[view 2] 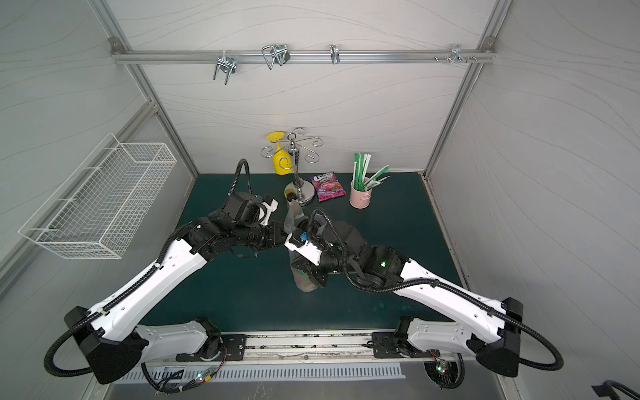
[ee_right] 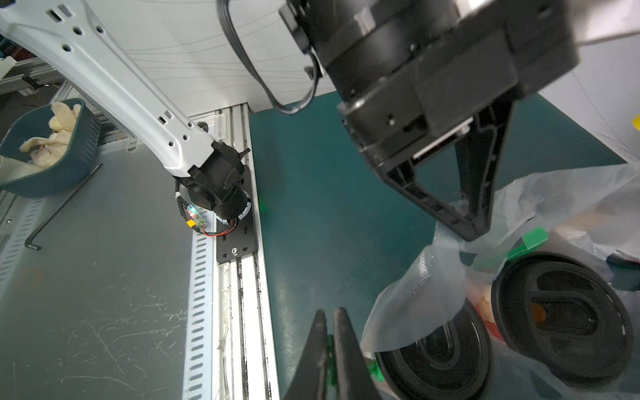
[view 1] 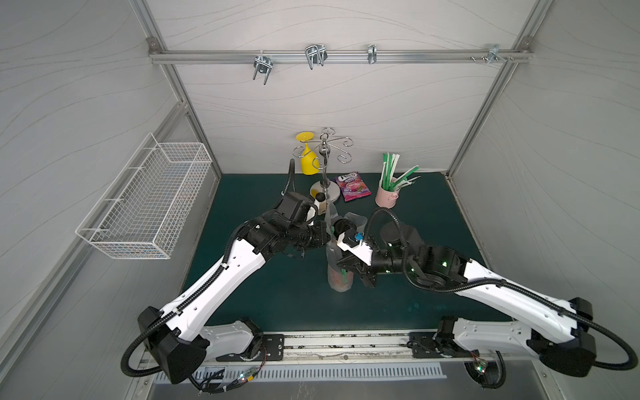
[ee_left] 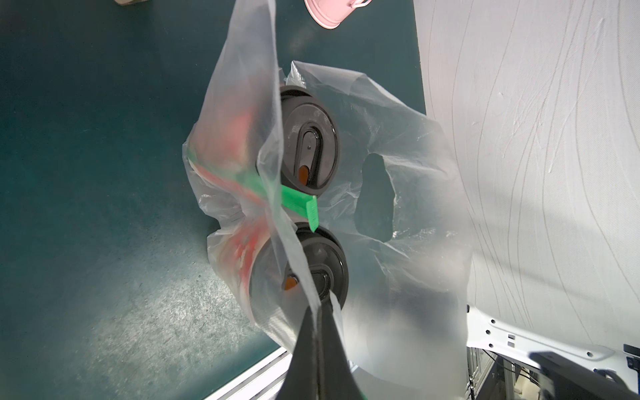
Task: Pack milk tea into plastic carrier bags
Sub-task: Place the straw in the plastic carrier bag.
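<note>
Both top views are lit softly and evenly from above: the white walls point(view 1: 329, 104) are bright, the dark green counter point(view 1: 242, 287) is dull, and only faint shadows lie under the arms point(view 1: 225, 273). The rails stay straight right up to the picture edges. In the left wrist view a pale sheen lies on the counter, the bag point(ee_left: 398, 138) glows hazily, and the left gripper point(ee_left: 320, 308) is a dark, unfocused blur. The right wrist view smears whatever is close; the lids point(ee_right: 561, 311) are sharper and faintly glossy.
</note>
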Robot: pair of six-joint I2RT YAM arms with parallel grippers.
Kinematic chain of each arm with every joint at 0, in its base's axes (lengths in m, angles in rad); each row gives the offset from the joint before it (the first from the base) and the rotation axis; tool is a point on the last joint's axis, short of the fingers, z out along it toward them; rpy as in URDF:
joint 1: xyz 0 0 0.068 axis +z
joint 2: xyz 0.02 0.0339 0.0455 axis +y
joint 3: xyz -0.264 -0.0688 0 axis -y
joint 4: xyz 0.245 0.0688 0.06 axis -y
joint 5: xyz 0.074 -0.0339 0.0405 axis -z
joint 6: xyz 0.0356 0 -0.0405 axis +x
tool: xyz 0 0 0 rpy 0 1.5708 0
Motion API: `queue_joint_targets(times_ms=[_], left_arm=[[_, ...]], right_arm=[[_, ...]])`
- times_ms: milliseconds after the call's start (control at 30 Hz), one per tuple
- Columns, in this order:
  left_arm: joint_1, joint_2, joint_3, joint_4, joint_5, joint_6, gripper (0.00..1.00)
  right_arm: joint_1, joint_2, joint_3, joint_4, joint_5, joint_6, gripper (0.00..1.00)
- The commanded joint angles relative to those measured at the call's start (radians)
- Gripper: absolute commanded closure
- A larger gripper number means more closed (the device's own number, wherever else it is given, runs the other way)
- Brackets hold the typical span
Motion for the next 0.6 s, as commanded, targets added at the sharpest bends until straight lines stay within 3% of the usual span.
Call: queue_joint_targets(times_ms=[0,100,267,367,567], left_arm=[[0.009,-0.026,-0.002,0.03,0.002,-0.006,1.0],[0.014,-0.03,-0.003,0.028,0.005,-0.004,1.0],[0.016,-0.032,-0.006,0.03,0.011,-0.001,1.0],[0.018,-0.031,-0.011,0.037,0.016,-0.003,1.0],[0.018,-0.034,-0.02,0.047,0.02,-0.007,1.0]], right_arm=[[0.006,-0.025,-0.05,0.069,0.004,0.027,0.91],[0.006,-0.033,-0.093,0.109,-0.003,0.06,0.9],[0.006,-0.047,-0.05,0.066,0.022,0.074,0.76],[0.009,-0.066,-0.021,0.054,0.026,0.071,0.72],[0.024,-0.058,0.002,0.038,0.036,0.057,0.75]])
